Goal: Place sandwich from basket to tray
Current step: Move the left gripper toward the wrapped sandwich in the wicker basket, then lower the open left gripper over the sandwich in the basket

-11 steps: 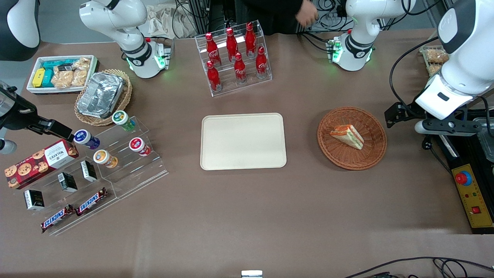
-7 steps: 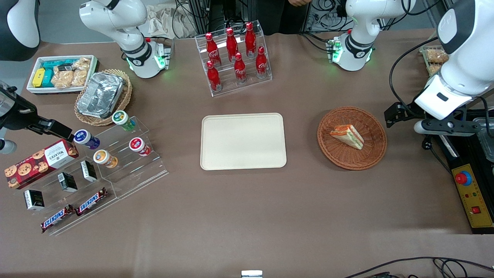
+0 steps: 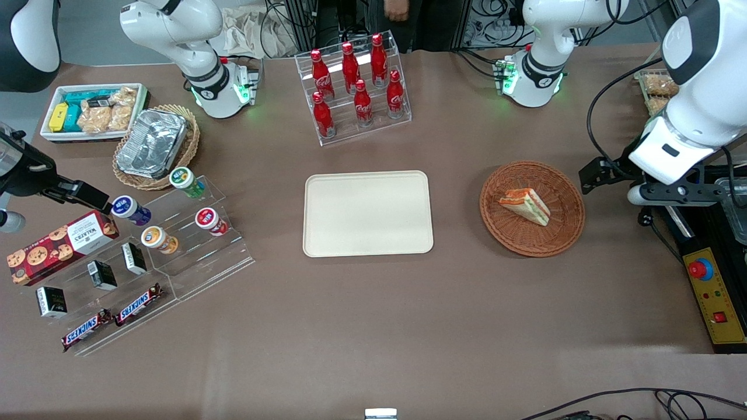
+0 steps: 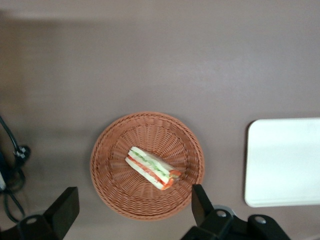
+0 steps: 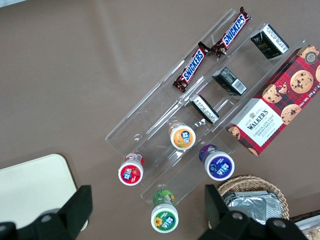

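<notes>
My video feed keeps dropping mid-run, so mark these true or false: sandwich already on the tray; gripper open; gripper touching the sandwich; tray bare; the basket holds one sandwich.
1. The sandwich is on the tray. False: it lies in the basket.
2. The gripper is open. True.
3. The gripper touches the sandwich. False: it hovers above the basket, well clear.
4. Nothing lies on the tray. True.
5. The basket holds one sandwich. True.

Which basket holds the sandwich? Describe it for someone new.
From the cream tray, go toward the working arm's end: the round reddish-brown basket holding the sandwich. The gripper, open, hovers above it. The other basket is paler, holding foil.
</notes>
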